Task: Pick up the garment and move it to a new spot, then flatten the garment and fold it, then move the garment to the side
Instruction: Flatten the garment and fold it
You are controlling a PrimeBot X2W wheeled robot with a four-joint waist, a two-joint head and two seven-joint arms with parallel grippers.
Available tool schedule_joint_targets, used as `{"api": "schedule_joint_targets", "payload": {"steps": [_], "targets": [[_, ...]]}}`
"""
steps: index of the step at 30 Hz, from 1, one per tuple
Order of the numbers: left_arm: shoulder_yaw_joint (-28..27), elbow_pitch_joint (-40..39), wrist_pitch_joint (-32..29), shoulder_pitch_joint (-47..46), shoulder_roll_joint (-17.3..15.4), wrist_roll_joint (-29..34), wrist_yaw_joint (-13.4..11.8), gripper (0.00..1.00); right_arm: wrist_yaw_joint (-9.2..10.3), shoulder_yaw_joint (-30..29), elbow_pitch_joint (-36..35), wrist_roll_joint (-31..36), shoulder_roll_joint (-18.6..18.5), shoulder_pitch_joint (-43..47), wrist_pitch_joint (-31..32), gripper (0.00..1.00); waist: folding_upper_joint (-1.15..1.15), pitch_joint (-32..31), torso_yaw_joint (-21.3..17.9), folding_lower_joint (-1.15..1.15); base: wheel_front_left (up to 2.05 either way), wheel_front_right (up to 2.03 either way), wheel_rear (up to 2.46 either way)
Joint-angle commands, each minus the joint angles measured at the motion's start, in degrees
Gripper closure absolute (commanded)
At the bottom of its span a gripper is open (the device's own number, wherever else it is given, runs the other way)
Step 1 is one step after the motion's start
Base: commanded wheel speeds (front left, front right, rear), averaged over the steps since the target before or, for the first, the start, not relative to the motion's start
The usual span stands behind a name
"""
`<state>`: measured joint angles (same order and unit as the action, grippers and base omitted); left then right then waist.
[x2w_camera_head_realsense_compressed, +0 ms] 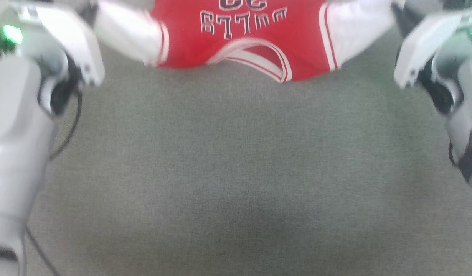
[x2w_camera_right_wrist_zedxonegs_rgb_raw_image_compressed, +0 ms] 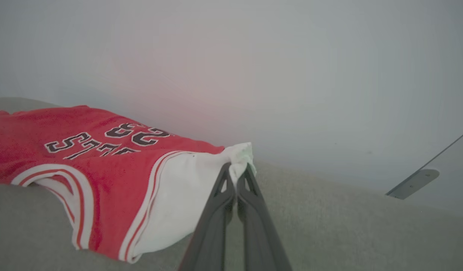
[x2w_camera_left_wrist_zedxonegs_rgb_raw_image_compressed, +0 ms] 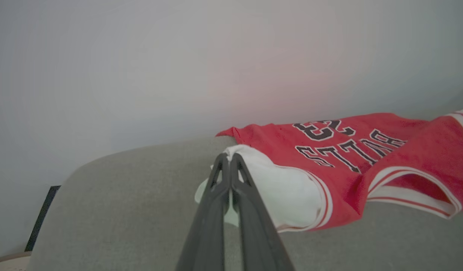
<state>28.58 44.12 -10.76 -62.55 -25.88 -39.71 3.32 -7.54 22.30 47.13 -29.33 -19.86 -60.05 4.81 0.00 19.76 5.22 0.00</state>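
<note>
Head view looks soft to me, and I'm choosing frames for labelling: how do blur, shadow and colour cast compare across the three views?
Head view: blurred throughout, though the garment lettering is readable, with a soft dark shadow on the grey surface. Left wrist view: left gripper fairly sharp, faint pink cast on the wall. Right wrist view: right gripper sharp, same pink cast.

The garment lies spread on the far part of the surface, neck towards the robot. The left gripper pinches the sleeve on the left, and the right gripper pinches the sleeve on the right. A wall stands behind.
</note>
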Motion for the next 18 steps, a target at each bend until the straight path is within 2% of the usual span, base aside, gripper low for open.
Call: {"api": "schedule_joint_targets", "payload": {"steps": [1, 3, 8, 12, 18], "targets": [[0.0, -0.9, -0.9, 2.0, -0.8, -0.8, 0.1, 1.00, 0.10, 1.1, -1.7, -1.4, -1.2, 1.9, 1.5, 1.00, 0.00, -1.9, -0.6, 0.00, 0.00, 0.00, 0.00], [0.3, -3.5, -3.4, 6.5, -2.2, -1.8, -0.1, 1.00, 0.10, 3.0, -5.9, -4.8, -4.1, 5.9, 4.5, 1.00, 0.00, -3.4, -0.9, 0.00, 0.00, 0.00, 0.00], [-0.6, -13.8, -7.9, 18.5, -6.7, -4.7, -3.3, 1.00, 0.09, 6.2, -15.7, -10.8, -10.3, 15.8, 11.6, 1.00, 0.00, -6.0, -1.7, 0.00, 0.00, 0.00, 0.00], [-2.5, -25.0, -10.7, 29.3, -11.5, -7.0, -8.0, 1.00, 0.10, 6.6, -22.5, -13.9, -14.8, 23.5, 16.4, 1.00, 0.00, -7.7, -2.0, 0.00, 0.00, 0.00, 0.00], [-6.5, -42.3, -14.0, 46.1, -17.7, -11.4, -16.7, 1.00, 0.09, 7.3, -32.9, -18.0, -21.0, 34.7, 24.2, 1.00, 0.00, -9.0, -2.2, 0.00, 0.00, 0.00, 0.00]]}}
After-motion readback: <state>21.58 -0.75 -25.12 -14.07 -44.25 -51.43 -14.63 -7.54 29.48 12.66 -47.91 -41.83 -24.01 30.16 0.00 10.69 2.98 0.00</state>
